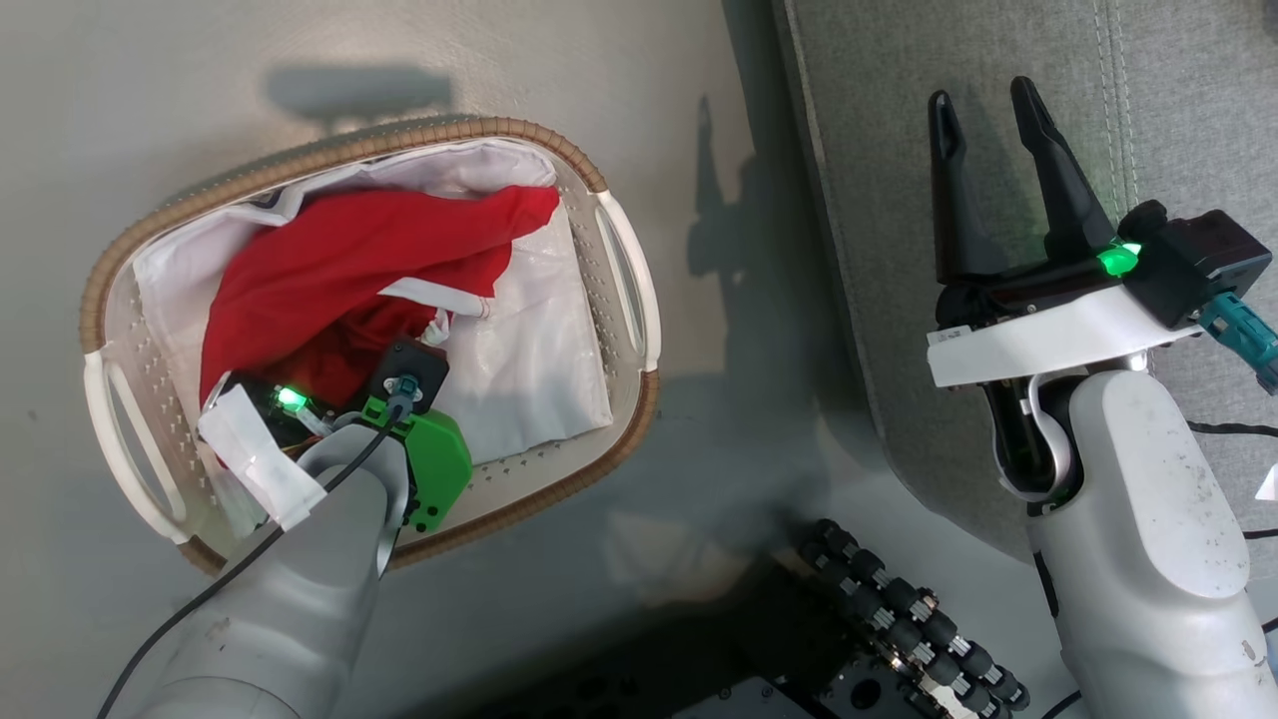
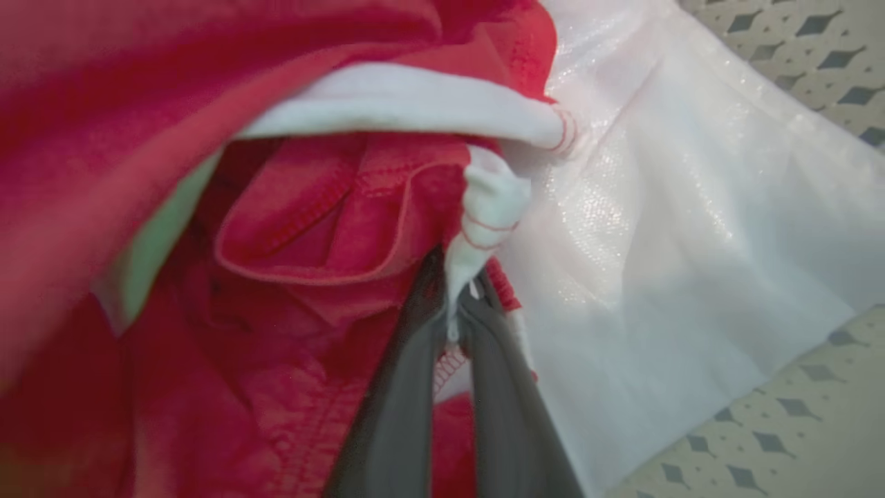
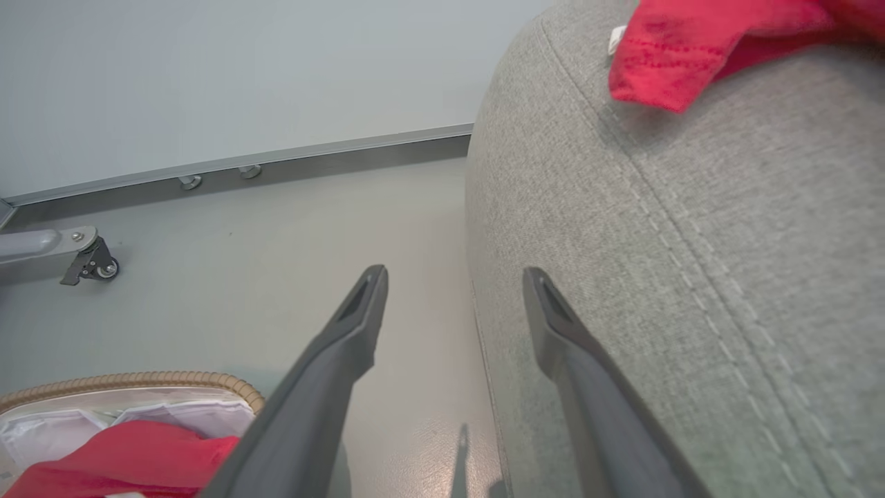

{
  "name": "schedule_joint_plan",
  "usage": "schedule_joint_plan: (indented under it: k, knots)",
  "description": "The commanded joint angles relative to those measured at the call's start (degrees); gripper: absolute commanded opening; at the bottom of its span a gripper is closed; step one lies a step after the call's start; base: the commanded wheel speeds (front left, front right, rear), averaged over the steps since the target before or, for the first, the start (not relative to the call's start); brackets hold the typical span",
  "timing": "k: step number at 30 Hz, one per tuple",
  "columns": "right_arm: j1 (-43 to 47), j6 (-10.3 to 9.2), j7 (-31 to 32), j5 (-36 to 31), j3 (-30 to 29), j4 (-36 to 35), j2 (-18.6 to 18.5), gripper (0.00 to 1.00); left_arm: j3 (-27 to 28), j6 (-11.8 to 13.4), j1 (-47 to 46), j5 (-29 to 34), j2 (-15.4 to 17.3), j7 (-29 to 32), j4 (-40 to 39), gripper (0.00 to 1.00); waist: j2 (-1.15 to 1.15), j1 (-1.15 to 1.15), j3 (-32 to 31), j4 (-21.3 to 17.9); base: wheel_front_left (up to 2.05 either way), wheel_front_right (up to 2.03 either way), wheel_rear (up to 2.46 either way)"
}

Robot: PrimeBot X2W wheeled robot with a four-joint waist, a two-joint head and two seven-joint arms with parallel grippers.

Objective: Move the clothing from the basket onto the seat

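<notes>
Down in the basket (image 1: 629, 290), the left gripper (image 2: 460, 304) was clamped on the white hem of the clothing (image 2: 311, 207), evidently to lift it; the right gripper (image 1: 983, 95) hung spread and empty above the seat (image 1: 879, 150).

Red clothing (image 1: 339, 270) in basket (image 1: 399, 135), seat (image 1: 1178, 120) beside

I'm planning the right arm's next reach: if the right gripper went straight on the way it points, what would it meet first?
Probably the seat: the open right gripper points along its rounded edge, one finger over grey fabric, the other over floor. Depth is unclear; it might just skim past.
</notes>
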Motion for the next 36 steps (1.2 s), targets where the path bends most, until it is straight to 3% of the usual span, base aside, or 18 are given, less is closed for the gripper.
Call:
schedule_joint_plan:
  k: [1,5,13,26,36]
  knots:
    - [0.2,-0.07,0.0,-0.4,-0.2,0.4,-0.2,1.0,0.0,-0.3,0.0,-0.1,0.0,-0.4,-0.1,0.0,0.0,-0.01,-0.8,0.4,0.0,0.0,0.0]
    - [1.2,-0.07,0.0,-1.2,0.0,0.9,-0.2,1.0,-0.7,-1.1,2.3,-0.5,-0.6,-0.4,-1.1,0.0,0.0,-0.01,-3.1,1.2,0.0,0.0,0.0]
    - [3.5,-0.07,0.0,-3.7,-0.7,2.0,-0.2,1.0,-2.0,-3.7,8.9,-0.9,-0.7,-0.5,-10.5,0.0,0.0,-0.01,-10.7,4.0,0.0,0.0,0.0]
    - [11.4,-0.06,0.0,-9.2,-3.1,5.0,-0.2,1.0,-2.7,-5.6,19.6,-0.4,3.3,-0.5,-28.3,0.0,0.0,-0.01,-29.4,9.7,0.0,0.0,0.0]
    - [17.8,-0.07,0.0,-11.2,-3.7,6.8,-0.2,1.0,-3.5,-5.9,18.6,2.7,7.8,-0.5,-38.5,0.0,0.0,-0.01,-41.6,12.0,0.0,0.0,0.0]
